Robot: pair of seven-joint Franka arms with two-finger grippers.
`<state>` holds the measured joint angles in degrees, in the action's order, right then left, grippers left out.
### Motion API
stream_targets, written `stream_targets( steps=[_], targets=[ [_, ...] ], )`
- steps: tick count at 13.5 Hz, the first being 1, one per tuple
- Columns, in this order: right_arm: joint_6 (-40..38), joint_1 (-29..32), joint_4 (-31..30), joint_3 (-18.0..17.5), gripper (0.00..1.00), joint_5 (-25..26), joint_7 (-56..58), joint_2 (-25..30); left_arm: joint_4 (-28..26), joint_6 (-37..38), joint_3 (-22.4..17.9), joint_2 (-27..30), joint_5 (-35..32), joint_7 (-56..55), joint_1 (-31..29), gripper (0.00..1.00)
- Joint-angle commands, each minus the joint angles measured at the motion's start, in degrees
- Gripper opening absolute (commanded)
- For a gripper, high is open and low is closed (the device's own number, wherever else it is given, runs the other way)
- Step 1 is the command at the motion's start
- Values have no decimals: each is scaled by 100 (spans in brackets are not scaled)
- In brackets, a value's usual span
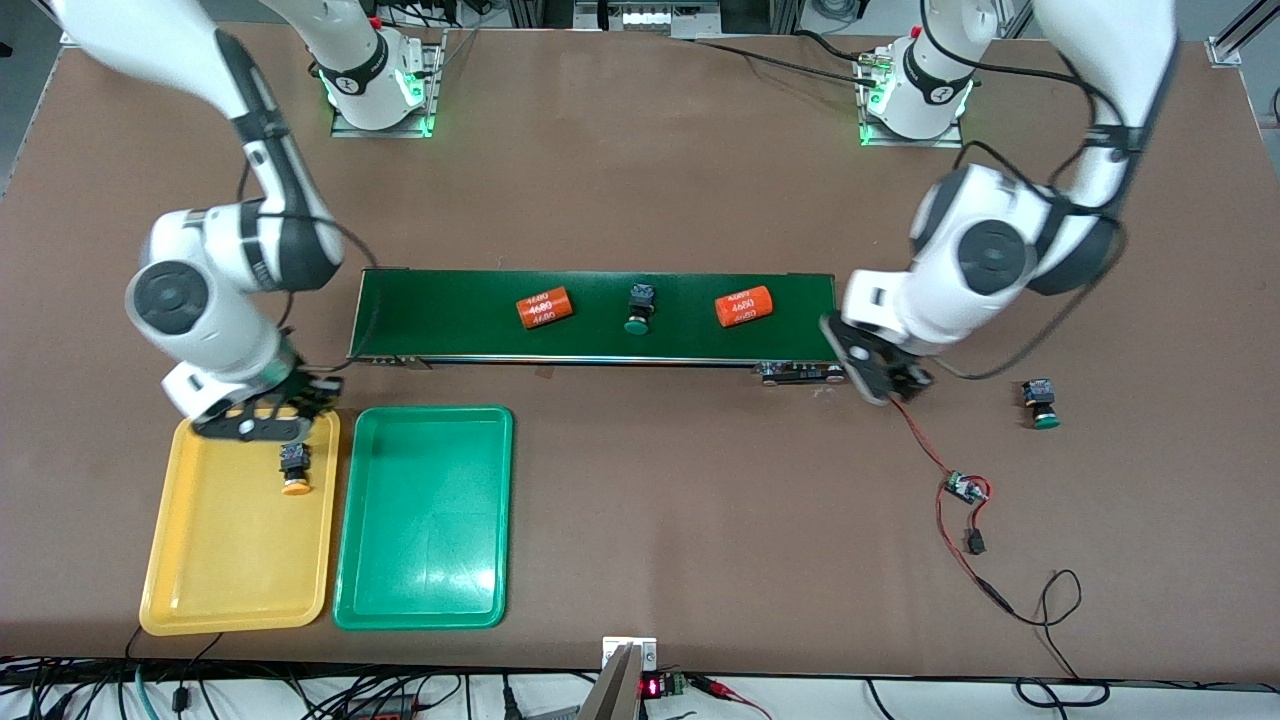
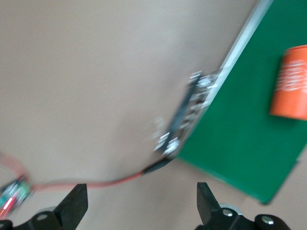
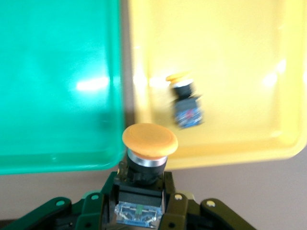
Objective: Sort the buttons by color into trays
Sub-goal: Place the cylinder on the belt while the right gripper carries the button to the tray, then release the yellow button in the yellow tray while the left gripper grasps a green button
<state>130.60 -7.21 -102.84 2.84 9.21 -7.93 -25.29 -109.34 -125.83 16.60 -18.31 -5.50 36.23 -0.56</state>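
Note:
My right gripper (image 1: 268, 412) hangs over the far edge of the yellow tray (image 1: 200, 580), shut on an orange-capped button (image 3: 148, 140). The cap sits over the far rims where the yellow tray (image 3: 240, 57) meets the green tray (image 3: 57, 96). A second orange-capped button (image 1: 293, 468) lies in the yellow tray, also in the right wrist view (image 3: 185, 103). The green tray (image 1: 420, 560) holds nothing. One green-capped button (image 1: 638, 308) lies on the conveyor belt (image 1: 450, 310). Another (image 1: 1043, 405) lies on the table toward the left arm's end. My left gripper (image 1: 885, 375) is open and empty over the table by the belt's end (image 2: 141, 203).
Two orange cylinders marked "4680" (image 1: 543, 308) (image 1: 745, 306) lie on the belt, one on each side of the green button. A small circuit board (image 1: 965, 488) on red wires lies on the table nearer the front camera than my left gripper.

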Motion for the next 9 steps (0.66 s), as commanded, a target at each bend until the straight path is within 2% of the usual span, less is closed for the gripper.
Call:
stream_targets(
  steps=[1, 4, 6, 9],
  targets=[
    [-61, 307, 641, 111, 6, 107, 1105, -554, 9, 120, -647, 135, 41, -1035, 65, 100],
    [0, 703, 1028, 111, 7, 98, 2414, -1073, -44, 111, -1323, -58, 41, -2292, 56, 100],
    [158, 853, 1230, 111, 7, 90, 3059, -1276, -26, -20, -1894, -260, 41, -2560, 47, 100],
    [448, 915, 1345, 111, 7, 90, 3183, -1548, -61, -1037, -2344, -603, 6, -2507, -14, 100]
  ],
)
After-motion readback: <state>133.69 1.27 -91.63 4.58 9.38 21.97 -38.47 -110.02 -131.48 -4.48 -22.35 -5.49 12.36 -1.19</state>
